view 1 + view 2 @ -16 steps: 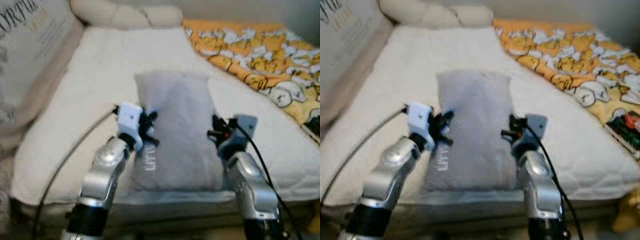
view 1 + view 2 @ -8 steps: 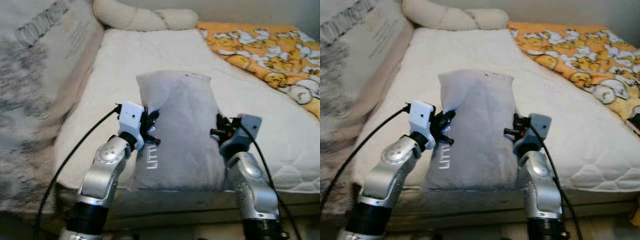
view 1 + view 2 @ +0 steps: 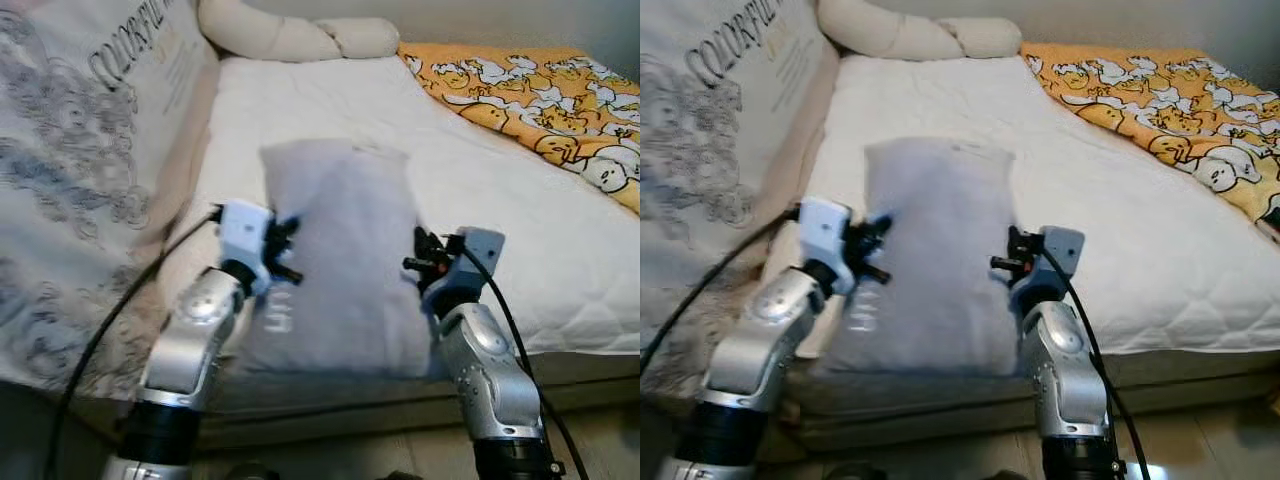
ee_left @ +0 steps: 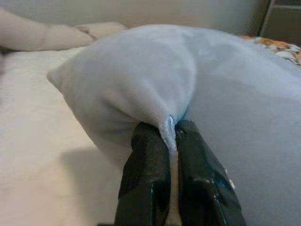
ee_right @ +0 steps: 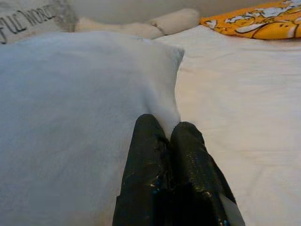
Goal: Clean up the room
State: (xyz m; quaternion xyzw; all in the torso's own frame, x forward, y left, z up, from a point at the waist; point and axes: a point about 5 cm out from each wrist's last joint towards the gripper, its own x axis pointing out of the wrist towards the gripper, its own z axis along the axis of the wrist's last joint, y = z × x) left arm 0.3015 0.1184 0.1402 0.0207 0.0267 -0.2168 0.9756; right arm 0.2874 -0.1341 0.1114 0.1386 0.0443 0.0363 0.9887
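Both grippers are pinched tight on the grey pillow (image 3: 340,260), left gripper (image 4: 171,136) on one side edge and right gripper (image 5: 169,129) on the other, so it hangs tilted above the white mattress (image 3: 520,210), probably for carrying to the headboard end.
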